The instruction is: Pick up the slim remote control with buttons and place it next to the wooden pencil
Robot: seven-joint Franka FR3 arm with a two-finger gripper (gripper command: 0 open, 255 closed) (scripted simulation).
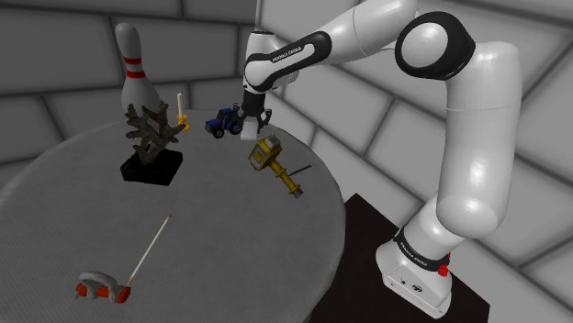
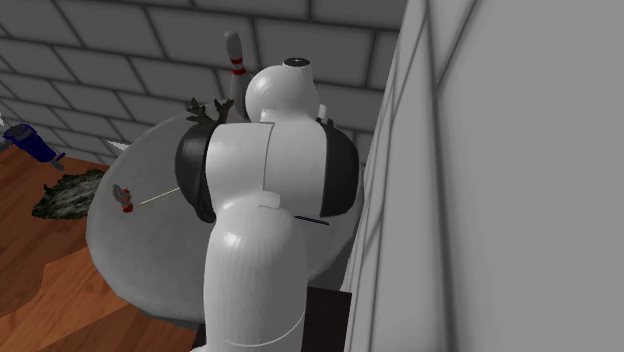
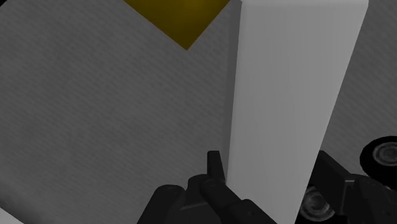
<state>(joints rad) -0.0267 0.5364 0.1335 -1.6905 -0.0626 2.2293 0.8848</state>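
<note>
The remote control (image 3: 292,83) is drawn as a plain white slim slab. In the wrist view it stands between my two black fingers, and both press its long sides. My gripper (image 3: 270,162) is shut on it. In the shoulder view the gripper (image 1: 253,127) points down at the far side of the round grey table (image 1: 230,239), and a white piece of the remote (image 1: 258,136) shows just below it. The pencil (image 1: 150,246) is a long thin stick with a red end. It lies far from the gripper, toward the table's near edge, and shows as the pencil (image 2: 155,198) in the second exterior view.
A blue toy tractor (image 1: 223,122) and a yellow drill (image 1: 274,163) flank the gripper closely. A bowling pin (image 1: 133,73), a dark plant on a black base (image 1: 151,147) and a small yellow object (image 1: 182,115) stand further along. A red and white object (image 1: 96,287) lies by the pencil's red end.
</note>
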